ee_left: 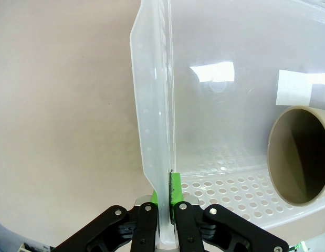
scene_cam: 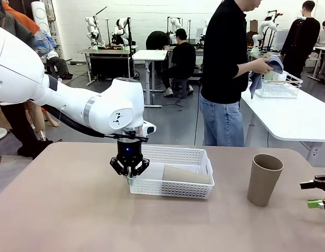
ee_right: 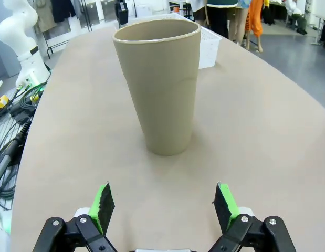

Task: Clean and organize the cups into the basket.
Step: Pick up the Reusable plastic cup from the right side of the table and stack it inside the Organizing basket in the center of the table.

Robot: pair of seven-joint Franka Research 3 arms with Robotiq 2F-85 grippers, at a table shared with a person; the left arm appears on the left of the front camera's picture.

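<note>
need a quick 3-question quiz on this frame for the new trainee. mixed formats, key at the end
1. True or false: the left claw is shut on the side wall of the basket.
2. The cup in the basket is: A) upright, B) lying on its side, C) upside down.
3. Fill in: the right claw, facing the upright cup on the table, is ____.
Key: 1 true; 2 B; 3 open.
</note>
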